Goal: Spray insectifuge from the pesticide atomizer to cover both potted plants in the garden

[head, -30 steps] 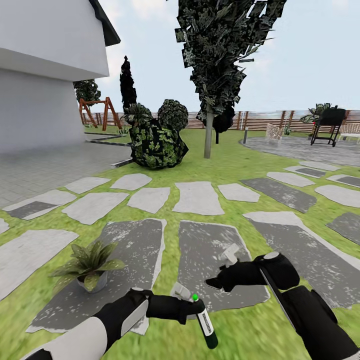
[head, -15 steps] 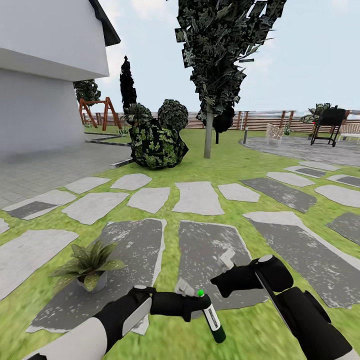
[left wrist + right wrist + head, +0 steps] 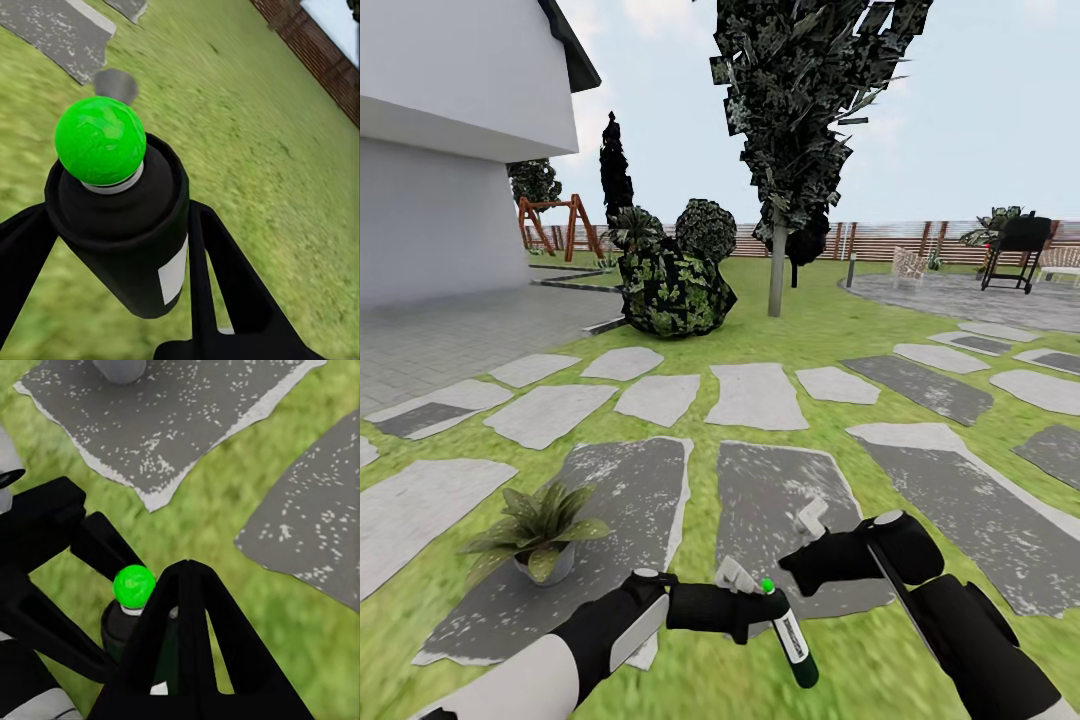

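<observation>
My left gripper is shut on the pesticide atomizer, a dark bottle with a white label and a bright green top, held low over the grass with its base tilted down and to the right. In the left wrist view black fingers clamp both sides of the atomizer. My right gripper hovers just above and to the right of the bottle, fingers closed to a point with nothing in them. One potted plant, a leafy rosette in a grey pot, stands on a stone slab to the left.
Grey stepping slabs cross the lawn ahead. A dark bush and a tall tree stand further back. A white house wall is at the left; a grill and slat fence lie at the far right.
My left gripper has carried the atomizer a little to the right. The right gripper has dropped slightly and drawn closer to the bottle. The view itself has not shifted.
</observation>
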{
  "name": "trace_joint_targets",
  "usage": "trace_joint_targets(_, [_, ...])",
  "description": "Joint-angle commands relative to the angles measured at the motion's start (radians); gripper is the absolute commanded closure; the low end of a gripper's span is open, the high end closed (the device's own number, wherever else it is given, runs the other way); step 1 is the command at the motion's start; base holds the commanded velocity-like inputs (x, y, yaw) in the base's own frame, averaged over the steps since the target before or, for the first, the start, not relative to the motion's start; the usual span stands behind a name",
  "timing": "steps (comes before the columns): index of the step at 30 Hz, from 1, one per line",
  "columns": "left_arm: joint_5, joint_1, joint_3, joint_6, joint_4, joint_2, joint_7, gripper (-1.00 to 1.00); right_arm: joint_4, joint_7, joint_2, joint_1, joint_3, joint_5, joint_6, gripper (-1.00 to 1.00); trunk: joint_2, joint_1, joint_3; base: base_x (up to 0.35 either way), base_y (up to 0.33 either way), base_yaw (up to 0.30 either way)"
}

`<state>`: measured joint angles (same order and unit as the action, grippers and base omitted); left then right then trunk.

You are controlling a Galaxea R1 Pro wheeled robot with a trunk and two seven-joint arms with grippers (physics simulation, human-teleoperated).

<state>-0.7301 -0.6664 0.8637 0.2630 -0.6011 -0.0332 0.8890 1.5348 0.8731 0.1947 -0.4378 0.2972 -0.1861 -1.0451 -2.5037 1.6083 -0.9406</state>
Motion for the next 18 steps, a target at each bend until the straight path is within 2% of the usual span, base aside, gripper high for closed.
trace_joint_targets(1, [-0.011,-0.002,0.003,0.01,0.0,0.0,0.0,1.0,0.001,0.01,0.0,-0.001,0.007,-0.011,-0.002,1.0,0.0,0.0,-0.001,0.0,0.0,0.0])
trace_joint_targets(7, [-0.011,-0.004,0.003,0.013,0.0,-0.004,-0.001,1.0,0.001,0.01,-0.001,0.001,0.065,-0.009,-0.002,1.0,0.0,0.0,-0.001,0.0,0.0,0.0])
trace_joint_targets(12, [-0.011,-0.006,0.003,0.013,-0.003,-0.011,0.0,1.0,0.002,0.01,0.0,0.001,0.072,-0.008,-0.002,1.0,0.0,0.0,-0.001,0.0,0.0,0.0])
trace_joint_targets(18, [-0.012,-0.005,0.003,0.012,-0.028,-0.004,0.005,1.0,0.002,0.011,0.002,0.001,0.072,-0.009,-0.002,1.0,0.0,0.0,-0.001,0.0,0.0,0.0])
